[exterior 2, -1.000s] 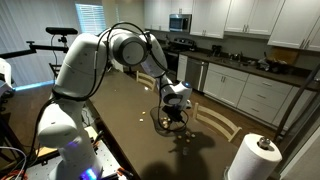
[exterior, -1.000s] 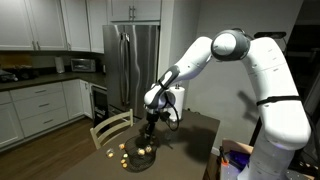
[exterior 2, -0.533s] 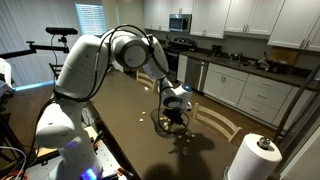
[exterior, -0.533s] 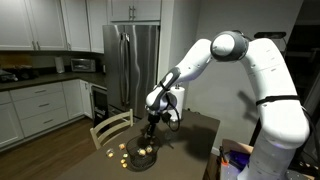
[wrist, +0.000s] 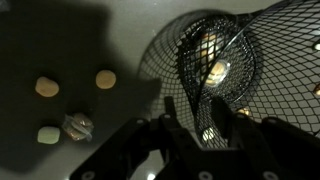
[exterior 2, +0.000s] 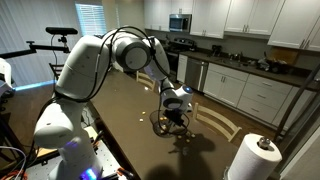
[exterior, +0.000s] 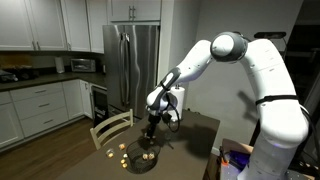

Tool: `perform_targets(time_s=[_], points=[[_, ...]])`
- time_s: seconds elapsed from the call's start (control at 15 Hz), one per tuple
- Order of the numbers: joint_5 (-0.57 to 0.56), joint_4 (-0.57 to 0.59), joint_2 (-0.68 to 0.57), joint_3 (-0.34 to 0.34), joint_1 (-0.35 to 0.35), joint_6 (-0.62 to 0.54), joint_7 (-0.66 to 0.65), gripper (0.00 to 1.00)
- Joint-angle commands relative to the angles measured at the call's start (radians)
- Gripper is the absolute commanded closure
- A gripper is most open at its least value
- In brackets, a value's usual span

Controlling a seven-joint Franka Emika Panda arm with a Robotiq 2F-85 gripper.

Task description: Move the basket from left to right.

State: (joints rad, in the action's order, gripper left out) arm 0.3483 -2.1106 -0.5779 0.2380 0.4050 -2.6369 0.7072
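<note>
Kitchen, steel fridge (exterior: 133, 60) behind dark table (exterior: 196, 132) | basket (wrist: 225, 45): round, shallow, dark grey wire mesh, on the table near yellowish pieces (wrist: 47, 87) | tool (wrist: 193, 108): part open around basket rim, one finger inside, one outside

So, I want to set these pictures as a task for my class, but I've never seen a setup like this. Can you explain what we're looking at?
The white machine is a robot arm. At its end is a gripper, a claw with two fingers. Two pictures come from cameras standing in the kitchen, on different sides of a dark table. The third comes from a camera on the robot's wrist, looking down past the fingers. On the table lie a few small yellowish pieces, and a paper-towel roll stands close to one room camera. The fingers sit either side of the rim of a dark wire basket, part open and not gripping it, and the basket rests on the table.
</note>
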Motion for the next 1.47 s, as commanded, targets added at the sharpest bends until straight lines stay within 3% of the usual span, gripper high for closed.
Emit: perform_targets(time_s=[0.0,0.2,0.33,1.07,1.13,1.4], points=[[0.032,-0.024,0.037,0.013,0.004,0.003,0.018,0.25],[0.025,-0.038,0.059,0.008,-0.013,-0.002,0.002,0.06],[0.021,-0.043,0.069,0.003,-0.024,-0.005,-0.006,0.00],[0.001,-0.114,0.136,-0.040,-0.105,-0.034,-0.096,0.00],[0.005,-0.062,0.089,-0.031,-0.087,0.001,-0.055,0.00],[0.004,-0.079,0.108,-0.037,-0.101,-0.001,-0.073,0.00]])
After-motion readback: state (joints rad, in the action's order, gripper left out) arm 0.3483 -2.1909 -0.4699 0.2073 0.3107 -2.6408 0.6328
